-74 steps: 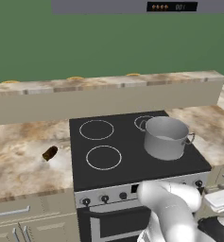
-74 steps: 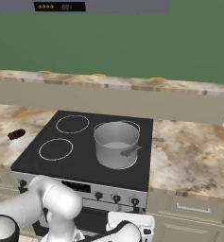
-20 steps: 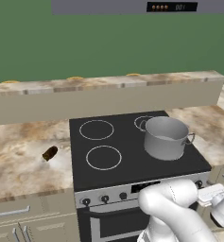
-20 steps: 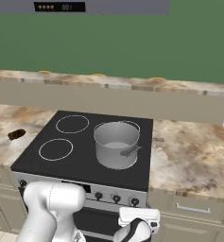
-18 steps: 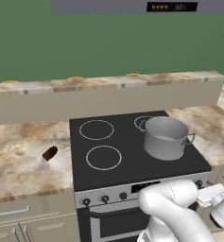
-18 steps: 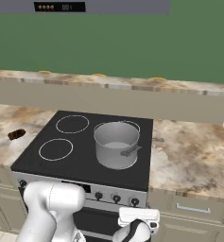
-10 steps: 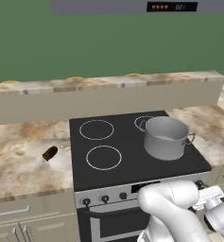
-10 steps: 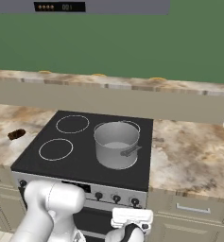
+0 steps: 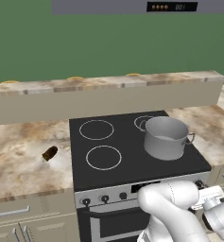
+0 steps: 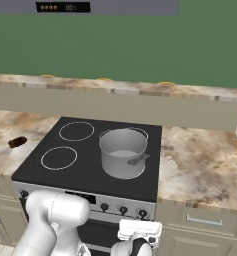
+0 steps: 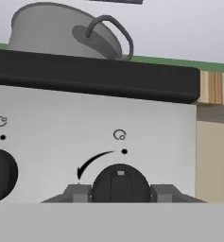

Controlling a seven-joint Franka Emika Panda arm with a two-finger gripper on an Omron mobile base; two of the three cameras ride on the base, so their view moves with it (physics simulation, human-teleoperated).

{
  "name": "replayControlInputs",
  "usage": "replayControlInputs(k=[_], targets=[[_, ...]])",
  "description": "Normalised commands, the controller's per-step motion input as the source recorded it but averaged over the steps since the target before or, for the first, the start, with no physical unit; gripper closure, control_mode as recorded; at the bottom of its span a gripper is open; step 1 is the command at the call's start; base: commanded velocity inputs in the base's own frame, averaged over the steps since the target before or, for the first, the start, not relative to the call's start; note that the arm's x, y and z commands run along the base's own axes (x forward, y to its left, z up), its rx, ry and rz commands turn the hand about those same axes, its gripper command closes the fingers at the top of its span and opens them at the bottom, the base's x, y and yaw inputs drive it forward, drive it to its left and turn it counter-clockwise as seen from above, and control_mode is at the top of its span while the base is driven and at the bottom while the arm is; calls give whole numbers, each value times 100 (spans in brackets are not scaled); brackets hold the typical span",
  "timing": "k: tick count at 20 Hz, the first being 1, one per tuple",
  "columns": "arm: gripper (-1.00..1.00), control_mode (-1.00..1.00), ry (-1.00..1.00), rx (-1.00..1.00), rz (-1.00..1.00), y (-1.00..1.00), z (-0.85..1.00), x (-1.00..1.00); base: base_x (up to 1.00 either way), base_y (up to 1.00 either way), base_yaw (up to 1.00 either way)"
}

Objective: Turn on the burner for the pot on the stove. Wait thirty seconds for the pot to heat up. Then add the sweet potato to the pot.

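While our gripper (image 11: pixel 120 193) sits at the bottom centre of the hand view, its spread fingers (image 11: pixel 77 193) flank a black stove knob (image 11: pixel 120 184). We see the pot (image 9: pixel 166 137) right of centre on the stove (image 9: pixel 132 160), the sweet potato (image 9: pixel 50 152) at left on the counter (image 9: pixel 19 160).

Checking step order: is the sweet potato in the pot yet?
Out. The sweet potato lies on the counter left of the stove; the pot stands apart on it.
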Motion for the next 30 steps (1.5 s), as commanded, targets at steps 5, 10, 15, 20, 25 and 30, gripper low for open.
replayControlInputs(k=[5,10,15,20,25,30], targets=[[100,-100,-6,-5,11,-3,0,35,0,0,0],[100,-100,-13,-19,21,-2,0,8,0,0,0],[100,-100,-18,-31,20,-1,9,1,0,0,0],[100,-100,-18,-32,20,-14,14,13,0,0,0],[100,-100,-16,-33,22,-18,15,14,0,0,0],[100,-100,-12,-35,13,0,3,0,0,0,0]])
